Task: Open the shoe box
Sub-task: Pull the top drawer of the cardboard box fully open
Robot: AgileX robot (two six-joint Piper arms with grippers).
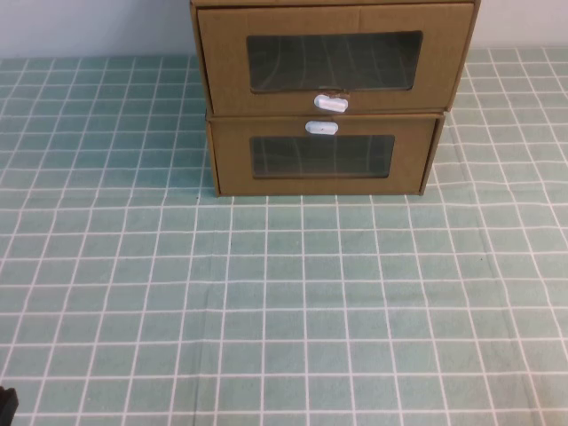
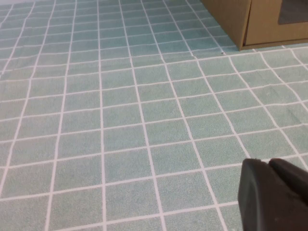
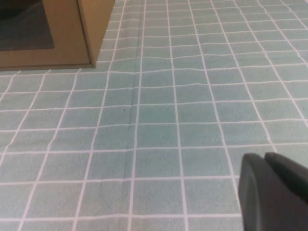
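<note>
Two brown cardboard boxes stand stacked at the 12 o'clock edge of the table in the high view. The upper shoe box [image 1: 293, 102] sits on the lower shoe box [image 1: 324, 185], and both fronts are flush, neither one pulled out. Each front has a clear pane, the upper window [image 1: 335, 62] and the lower window [image 1: 321, 156], with faint stripes behind them that I cannot make out. The upper handle [image 1: 330, 103], a small white tab, sits at the 6 o'clock edge of its front. The lower handle [image 1: 321, 128], its twin, sits at the 12 o'clock edge of the front below, so the two lie one above the other, near but apart. A green tablecloth [image 1: 284, 302] with a white grid covers the table from the boxes out to 6 o'clock. The left gripper [image 2: 267, 166] shows in its own wrist camera low over the cloth toward 7 o'clock, its two dark fingers pressed together with only a thin seam between them, well apart from the lower shoe box. The right gripper [image 3: 264, 161] hangs over the cloth on the robot's right side, fingers pressed together on nothing, also well apart from that box.
</note>
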